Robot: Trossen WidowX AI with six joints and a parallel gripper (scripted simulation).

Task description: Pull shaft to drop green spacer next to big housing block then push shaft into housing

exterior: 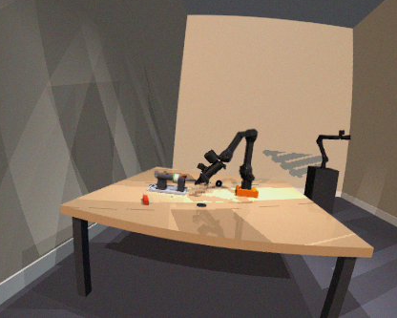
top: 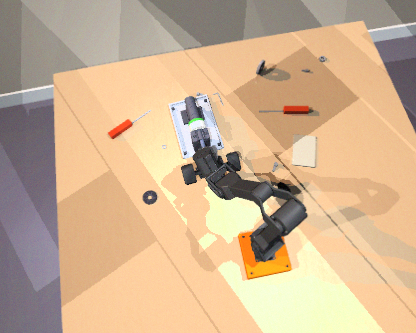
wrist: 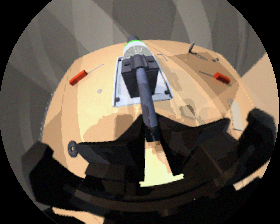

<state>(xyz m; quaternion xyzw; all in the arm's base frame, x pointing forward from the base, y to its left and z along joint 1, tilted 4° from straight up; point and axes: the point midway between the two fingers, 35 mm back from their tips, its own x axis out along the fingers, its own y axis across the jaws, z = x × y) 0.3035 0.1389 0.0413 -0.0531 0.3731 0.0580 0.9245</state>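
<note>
The green spacer [top: 196,121] [exterior: 174,178] [wrist: 133,42] sits in line with the shaft, against the dark round housing [top: 191,107] [exterior: 161,174]. A white spacer [top: 197,126] [wrist: 136,50] sits right beside it, on the side towards the arm. A black support block [top: 201,136] [exterior: 181,184] [wrist: 140,80] stands on the pale base plate [top: 180,144] [wrist: 117,95]. The dark shaft [wrist: 146,97] [exterior: 191,180] runs out of this block towards the arm. My gripper [wrist: 147,115] [exterior: 197,182] is shut on the shaft's outer end. The fingertips are hard to make out from above.
A red screwdriver [top: 121,128] [wrist: 78,77] lies left of the plate, another red screwdriver [top: 296,110] [wrist: 222,78] to the right. A black ring [top: 150,197] [wrist: 73,148] lies at the left, a pale slab [top: 304,151] at the right. A small bolt [top: 275,166] lies near the arm.
</note>
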